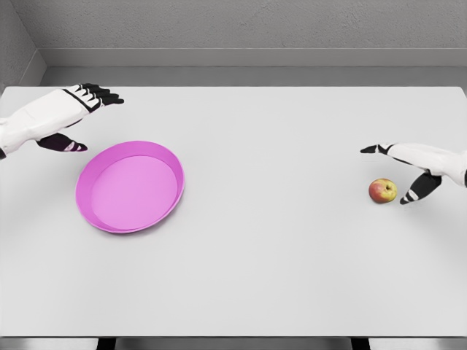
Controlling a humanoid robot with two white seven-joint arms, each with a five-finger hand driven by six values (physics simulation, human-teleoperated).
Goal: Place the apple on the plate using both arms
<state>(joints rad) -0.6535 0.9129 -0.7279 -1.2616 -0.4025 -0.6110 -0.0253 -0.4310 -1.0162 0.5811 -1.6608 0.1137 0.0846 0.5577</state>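
Note:
A small red and yellow apple (382, 191) lies on the white table at the right. My right hand (394, 173) hovers just right of it, fingers spread open, the thumb close to the apple's right side and the other fingers pointing left above it, holding nothing. A pink plate (98, 215) sits on the table left of the middle. My left hand (82, 120) floats beyond the plate's upper left, open, fingers stretched to the right and thumb hanging below.
The white table (277, 255) spans the whole view, its front edge near the bottom. A grey wall runs behind its far edge.

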